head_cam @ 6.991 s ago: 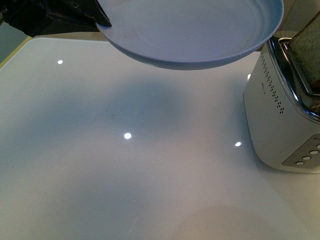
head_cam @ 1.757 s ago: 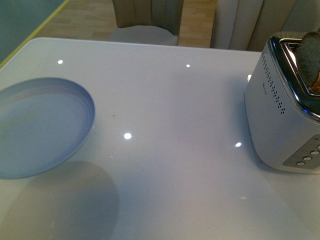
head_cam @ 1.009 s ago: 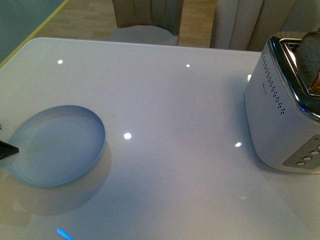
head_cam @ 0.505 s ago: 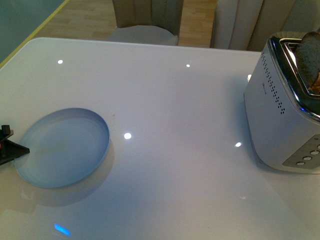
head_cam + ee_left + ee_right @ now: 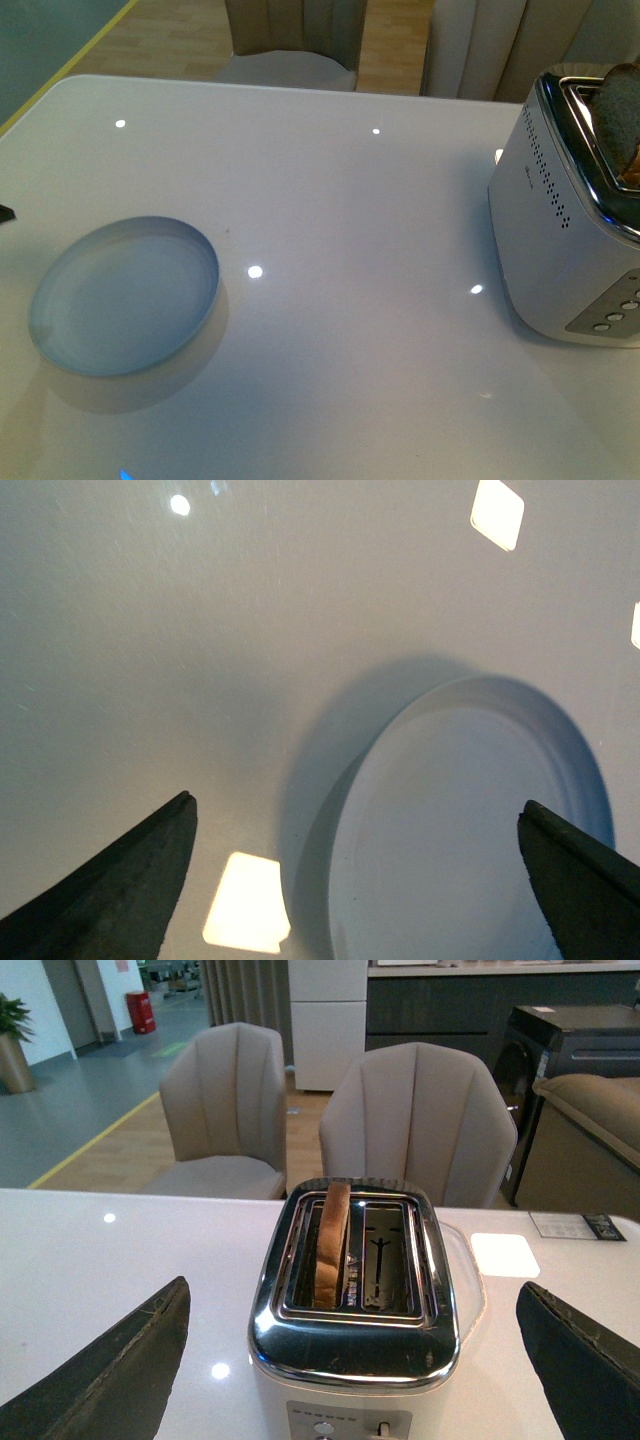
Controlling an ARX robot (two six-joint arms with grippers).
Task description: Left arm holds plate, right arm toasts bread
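The pale blue-grey plate (image 5: 125,295) lies flat on the white table at the left. Only a black tip of my left gripper (image 5: 4,213) shows at the left edge of the front view, apart from the plate. In the left wrist view the left gripper (image 5: 355,804) is open and empty above the plate (image 5: 470,830). The bread (image 5: 620,115) stands in a slot of the white and chrome toaster (image 5: 560,230) at the right. In the right wrist view my right gripper (image 5: 352,1290) is open and empty, facing the toaster (image 5: 355,1350), with the bread (image 5: 330,1245) upright in one slot.
Two beige chairs (image 5: 225,1110) (image 5: 415,1125) stand beyond the table's far edge. The other toaster slot (image 5: 385,1255) holds nothing. The toaster's buttons (image 5: 615,310) face the robot. White table (image 5: 350,330) lies between plate and toaster.
The plate has settled flat on the table at the left. My left gripper has let go of it and drawn back to the left edge. The toaster has not moved, but the bread has gone down into its slot.
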